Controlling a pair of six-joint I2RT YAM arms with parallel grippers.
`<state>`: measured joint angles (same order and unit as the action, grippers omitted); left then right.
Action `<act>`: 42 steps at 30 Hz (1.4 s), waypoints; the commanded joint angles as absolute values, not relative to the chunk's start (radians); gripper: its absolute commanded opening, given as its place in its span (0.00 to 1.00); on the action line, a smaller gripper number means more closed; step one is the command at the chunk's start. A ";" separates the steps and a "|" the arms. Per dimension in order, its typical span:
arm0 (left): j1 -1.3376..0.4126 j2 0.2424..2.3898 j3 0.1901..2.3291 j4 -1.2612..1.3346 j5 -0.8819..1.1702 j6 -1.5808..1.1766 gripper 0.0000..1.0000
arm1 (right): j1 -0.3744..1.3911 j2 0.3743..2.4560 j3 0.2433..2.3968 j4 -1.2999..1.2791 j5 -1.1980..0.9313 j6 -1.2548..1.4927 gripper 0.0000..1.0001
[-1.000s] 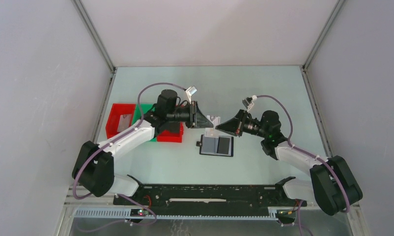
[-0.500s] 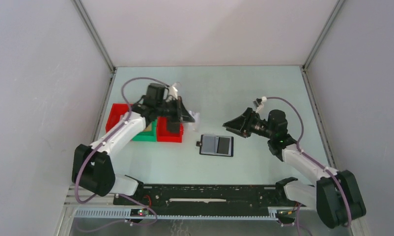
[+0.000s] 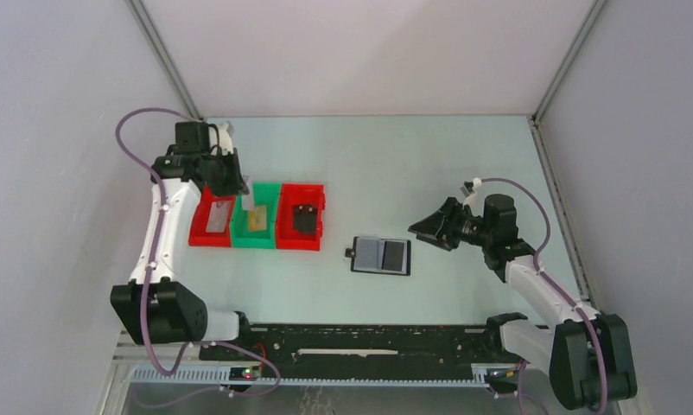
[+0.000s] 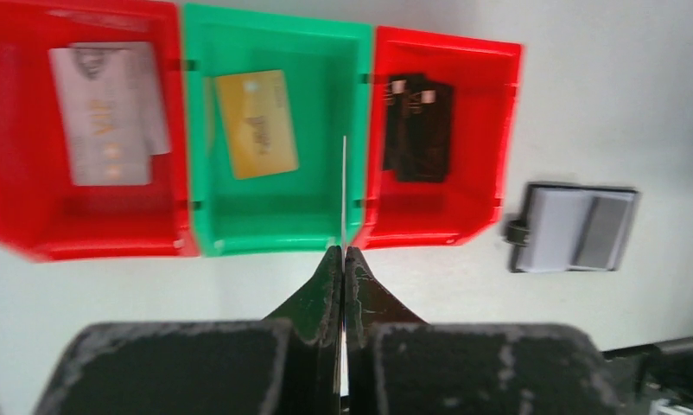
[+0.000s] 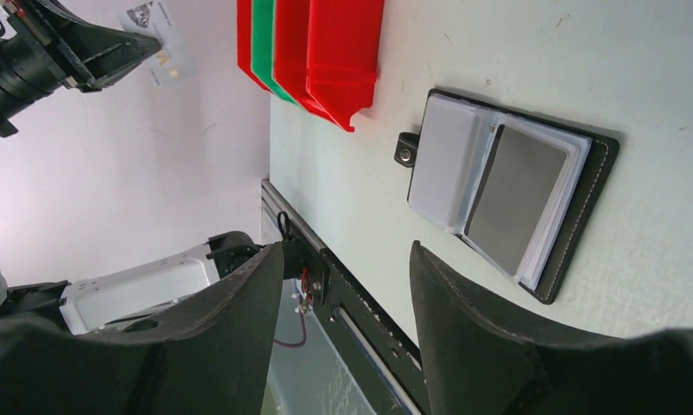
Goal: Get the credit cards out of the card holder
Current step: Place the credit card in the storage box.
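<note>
Partly done: several credit cards (image 4: 255, 124) are laid in trays (image 4: 274, 240) — another card (image 4: 344, 186) is pinched by the left gripper (image 4: 343, 252); the right gripper (image 5: 345, 251) is spread, the card holder (image 5: 507, 194) unemptied.

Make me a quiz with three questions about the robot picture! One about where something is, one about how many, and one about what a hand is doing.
1. Where does the gold card lie?
A. in the green tray
B. on the floor
C. in a blue box

2. How many plastic trays stand in the row?
A. two
B. three
C. five

3. What is the left gripper doing?
A. gaping open
B. lifting a tray
C. pinching a pale card

Answers: 1 A, it lies on the green floor; 2 B, red, green, red; 3 C, it is shut on the card's edge.
</note>
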<state>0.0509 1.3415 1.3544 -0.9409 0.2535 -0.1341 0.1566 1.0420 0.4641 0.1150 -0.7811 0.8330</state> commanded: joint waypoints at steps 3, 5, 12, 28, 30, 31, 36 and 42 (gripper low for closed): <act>0.117 1.411 1.486 -1.122 0.060 0.102 0.00 | 0.153 1.067 0.492 0.117 -0.820 0.813 0.64; 0.148 1.424 1.499 -1.136 0.062 0.135 0.00 | 0.153 1.072 0.493 0.115 -0.825 0.812 0.64; 0.159 1.405 1.449 -1.024 0.005 0.257 0.00 | 0.155 1.120 0.492 0.126 -0.839 0.801 0.64; 0.363 1.623 1.426 -0.956 0.334 0.324 0.00 | 0.155 1.346 0.536 0.275 -0.922 0.840 0.62; 0.364 1.658 1.413 -0.928 0.330 0.317 0.00 | 0.153 1.352 0.537 0.279 -0.922 0.838 0.62; 0.365 1.677 1.407 -0.915 0.332 0.316 0.00 | 0.153 1.358 0.538 0.279 -0.922 0.840 0.62; 0.365 1.726 1.367 -0.843 0.272 0.297 0.00 | 0.152 1.361 0.548 0.257 -0.923 0.827 0.62; 0.365 1.784 1.348 -0.796 0.250 0.288 0.00 | 0.150 1.376 0.548 0.273 -0.929 0.836 0.61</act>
